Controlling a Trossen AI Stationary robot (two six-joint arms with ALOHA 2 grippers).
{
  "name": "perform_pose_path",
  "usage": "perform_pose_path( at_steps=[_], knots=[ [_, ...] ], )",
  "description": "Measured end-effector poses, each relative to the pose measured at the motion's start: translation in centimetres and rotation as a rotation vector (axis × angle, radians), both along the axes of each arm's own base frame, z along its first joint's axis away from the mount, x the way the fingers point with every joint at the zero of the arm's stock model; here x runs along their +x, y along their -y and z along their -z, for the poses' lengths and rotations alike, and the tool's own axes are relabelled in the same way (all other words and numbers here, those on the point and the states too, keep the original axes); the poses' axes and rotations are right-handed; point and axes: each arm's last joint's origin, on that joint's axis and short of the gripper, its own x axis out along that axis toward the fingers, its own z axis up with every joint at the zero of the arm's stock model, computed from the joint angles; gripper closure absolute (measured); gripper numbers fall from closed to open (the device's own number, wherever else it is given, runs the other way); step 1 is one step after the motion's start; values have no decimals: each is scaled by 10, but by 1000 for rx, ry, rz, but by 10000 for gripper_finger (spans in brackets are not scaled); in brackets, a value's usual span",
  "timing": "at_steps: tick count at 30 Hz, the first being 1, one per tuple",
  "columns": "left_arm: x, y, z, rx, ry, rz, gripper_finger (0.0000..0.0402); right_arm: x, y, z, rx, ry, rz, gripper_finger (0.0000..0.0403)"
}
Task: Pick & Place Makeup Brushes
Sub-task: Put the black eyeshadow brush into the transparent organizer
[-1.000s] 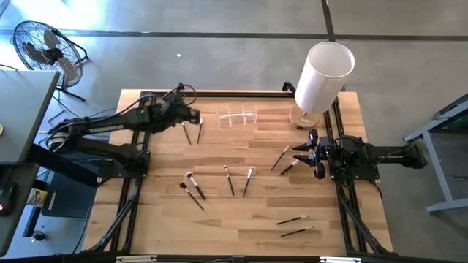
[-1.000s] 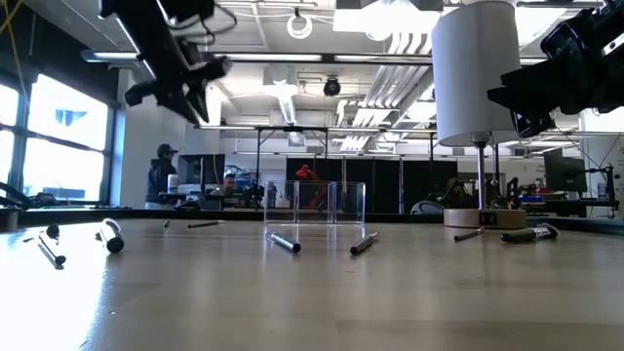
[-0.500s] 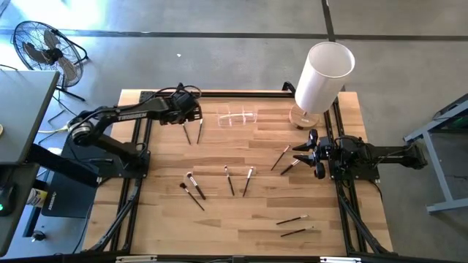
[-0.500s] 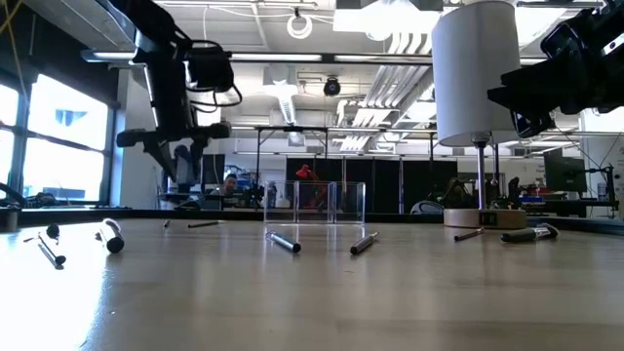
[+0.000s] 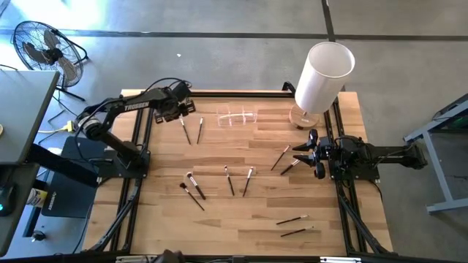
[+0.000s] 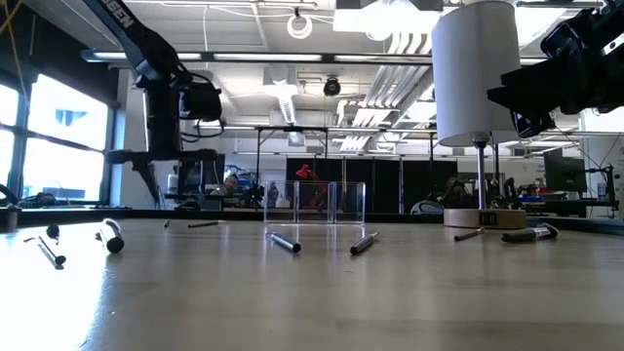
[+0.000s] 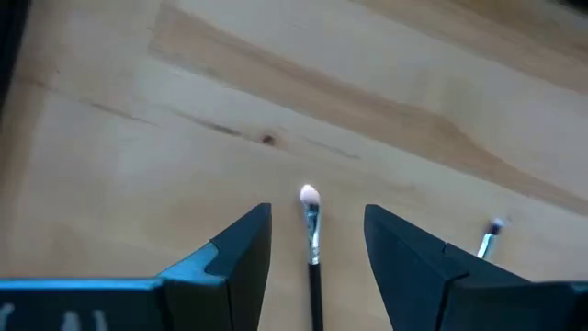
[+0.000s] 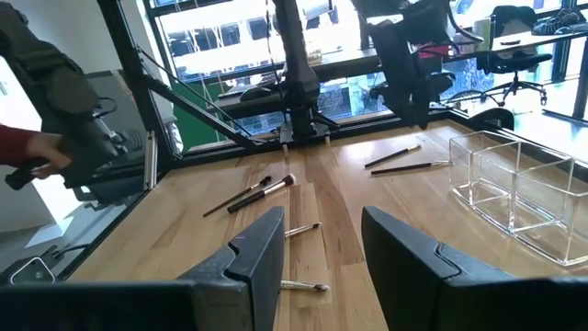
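Observation:
Several makeup brushes lie flat and scattered on the wooden table (image 5: 241,146). My left gripper (image 5: 183,109) is at the far left, pointing down, open. In its wrist view the left gripper (image 7: 317,213) stands with a finger on each side of a pale-tipped brush (image 7: 313,253), clear of it. This is the brush (image 5: 186,131) lying next to a second one (image 5: 199,130), also seen as a brush (image 7: 488,243) off to the side. My right gripper (image 5: 311,151) waits open and level at the right edge, near two brushes (image 5: 285,161).
A small clear holder (image 5: 238,115) stands at the far middle, and a tall white cylinder (image 5: 322,77) on a round base at the far right. More brushes lie at the centre (image 5: 238,181), near left (image 5: 193,190) and near right (image 5: 294,225). A person's red sleeve (image 8: 23,145) shows beyond the table.
My left gripper has come down from well above the table to just above the two far-left brushes, shifting a little toward the table's left edge. It has tipped from slanting to pointing almost straight down. The brushes have not moved.

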Motion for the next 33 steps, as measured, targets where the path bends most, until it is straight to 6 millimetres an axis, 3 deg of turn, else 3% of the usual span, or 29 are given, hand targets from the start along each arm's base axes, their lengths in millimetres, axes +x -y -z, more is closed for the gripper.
perform_pose_path(
  at_steps=[16, 33],
  knots=[
    [8, -16, 37, -92, -27, -3, 229, 0, 0, 0, 0, 0, 0, 261],
    [8, -19, 39, -46, -46, -20, 230, 0, 0, 0, 0, 0, 0, 260]
  ],
)
